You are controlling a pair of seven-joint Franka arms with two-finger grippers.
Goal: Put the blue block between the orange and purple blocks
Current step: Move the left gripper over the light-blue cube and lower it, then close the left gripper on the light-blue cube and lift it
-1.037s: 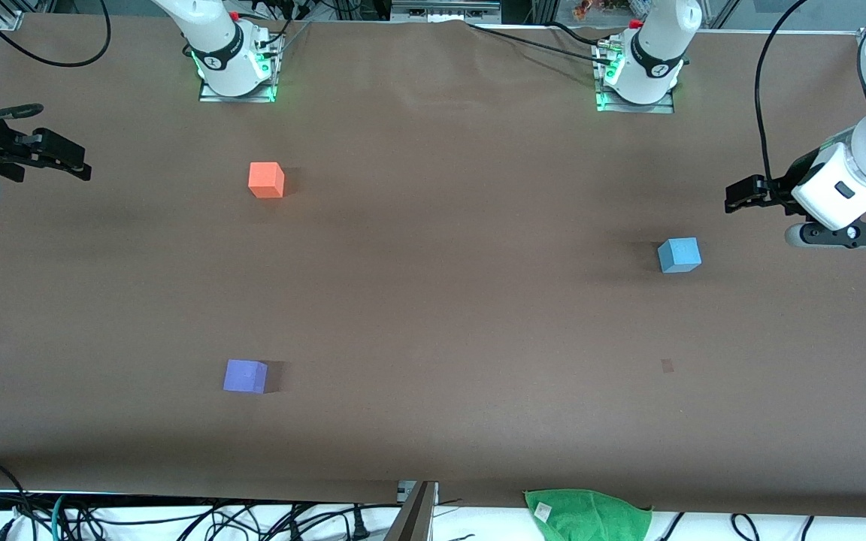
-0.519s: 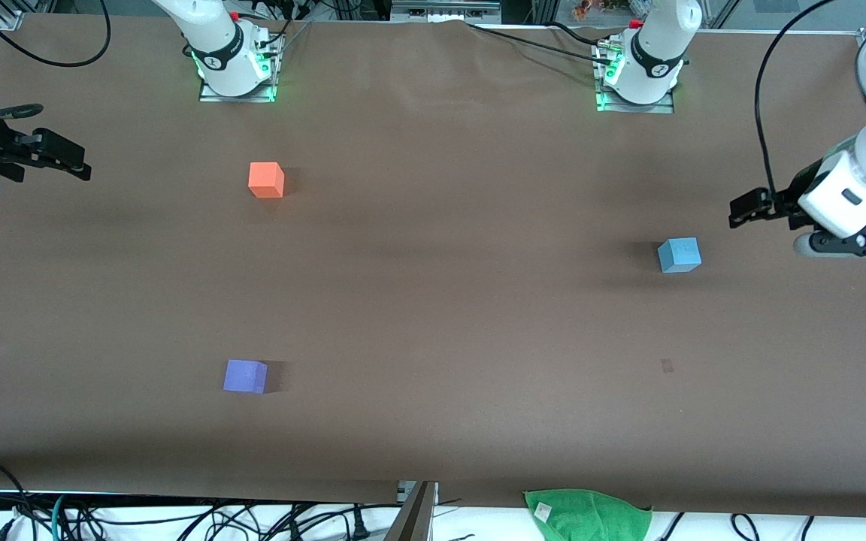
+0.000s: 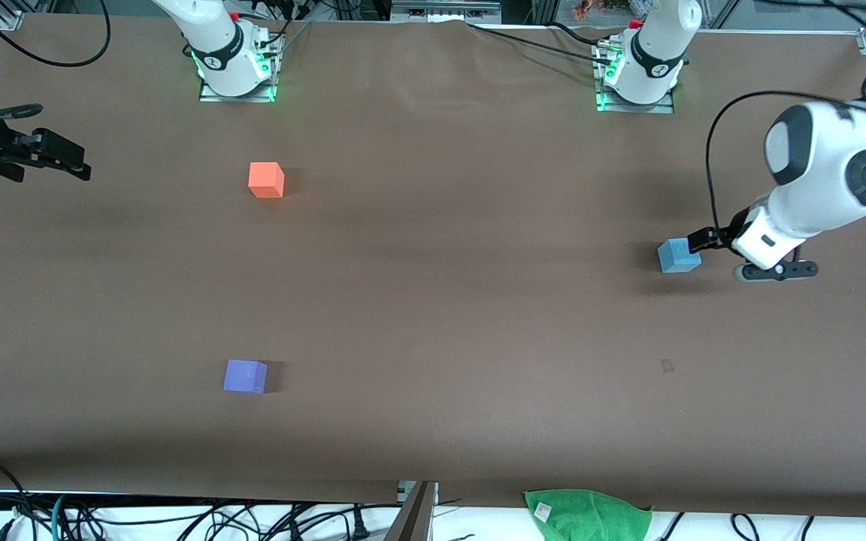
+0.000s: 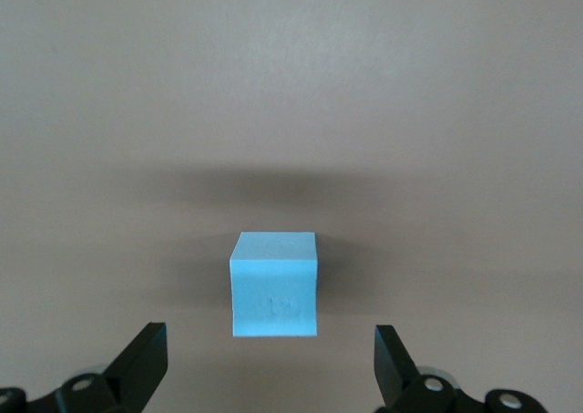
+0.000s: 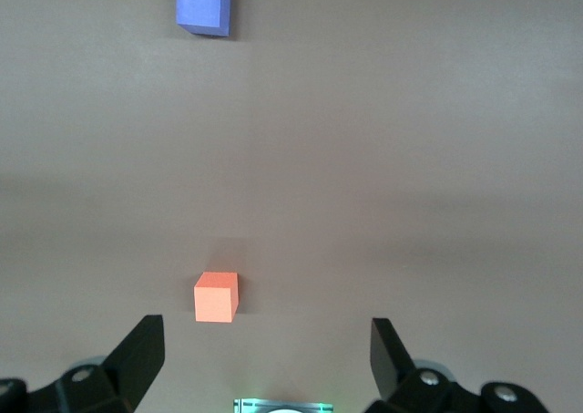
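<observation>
Fingers spread wide on left gripper, still well above blue block, apparently lining up to grasp. Block sitting at left arm's end, well apart from orange and purple. Right gripper waiting, also wide.

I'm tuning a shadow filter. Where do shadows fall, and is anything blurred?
Front view: the orange block and purple block cast short shadows toward the left arm's end; nothing looks blurred. Left wrist view: a soft dark band crosses the table past the blue block; the open left gripper looks sharp.
</observation>
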